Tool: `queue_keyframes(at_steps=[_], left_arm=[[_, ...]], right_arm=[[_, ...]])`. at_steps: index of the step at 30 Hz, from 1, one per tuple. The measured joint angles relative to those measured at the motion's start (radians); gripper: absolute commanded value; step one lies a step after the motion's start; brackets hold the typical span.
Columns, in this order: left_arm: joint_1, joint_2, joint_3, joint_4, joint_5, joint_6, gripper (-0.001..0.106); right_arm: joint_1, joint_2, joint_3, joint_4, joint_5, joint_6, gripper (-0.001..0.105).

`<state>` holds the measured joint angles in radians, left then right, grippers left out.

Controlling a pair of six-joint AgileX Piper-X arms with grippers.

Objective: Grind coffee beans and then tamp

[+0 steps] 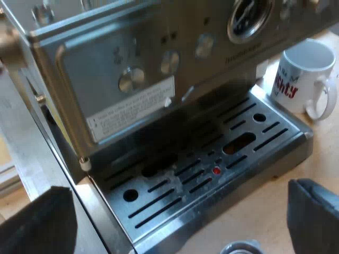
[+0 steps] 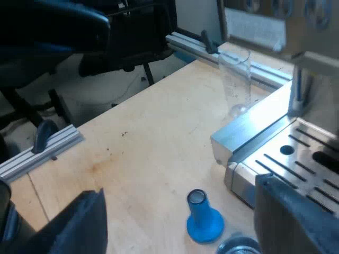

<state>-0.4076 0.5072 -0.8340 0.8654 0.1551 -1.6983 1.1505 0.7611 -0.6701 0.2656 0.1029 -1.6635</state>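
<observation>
The espresso machine (image 1: 159, 69) faces my left gripper (image 1: 180, 214), which hangs open over the slotted drip tray (image 1: 265, 132) with nothing between its fingers (image 1: 42, 222). A white mug (image 1: 302, 74) with red lettering stands on the table beside the tray. My right gripper (image 2: 188, 211) is open above the wooden table, and a blue tamper (image 2: 204, 217) stands upright below the gap between its fingers (image 2: 296, 222). A clear measuring glass (image 2: 235, 79) stands by the machine's side. A round metal rim (image 2: 238, 246) shows close to the tamper; what it belongs to I cannot tell.
The drip tray's corner (image 2: 233, 153) juts out near the tamper. Aluminium rails (image 2: 42, 148) run along the table's edges. A black office chair (image 2: 79, 32) stands beyond the table. Bare wood (image 2: 148, 127) lies between the tamper and the rails.
</observation>
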Motion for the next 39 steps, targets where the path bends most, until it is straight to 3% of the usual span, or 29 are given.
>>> queue_keyframes(at_steps=[10, 16, 22, 27, 33, 35, 39], left_arm=[[0.0, 0.0, -0.069, 0.0, -0.027, 0.0, 0.081], [0.0, 0.0, -0.079, 0.0, -0.08, 0.0, 0.081], [0.0, 0.024, -0.079, 0.001, -0.09, -0.051, 0.081], [0.056, 0.054, -0.079, 0.007, -0.09, -0.059, 0.081], [0.214, 0.068, -0.079, 0.053, 0.013, -0.061, 0.081], [0.306, 0.068, -0.079, 0.086, 0.031, -0.061, 0.081], [0.316, 0.068, -0.079, 0.11, 0.031, -0.061, 0.081]], right_arm=[[-0.185, -0.038, -0.225, 0.438, 0.036, -0.002, 0.06], [-0.306, -0.038, -0.247, 0.535, -0.066, -0.002, 0.06], [-0.593, -0.039, -0.246, 0.655, -0.271, -0.009, 0.06], [-0.798, -0.048, -0.246, 0.703, -0.353, -0.058, 0.06], [-0.989, -0.078, -0.248, 0.763, -0.442, -0.147, 0.06], [-1.094, -0.097, -0.248, 0.803, -0.45, -0.212, 0.06], [-1.191, -0.131, -0.248, 0.841, -0.45, -0.29, 0.06]])
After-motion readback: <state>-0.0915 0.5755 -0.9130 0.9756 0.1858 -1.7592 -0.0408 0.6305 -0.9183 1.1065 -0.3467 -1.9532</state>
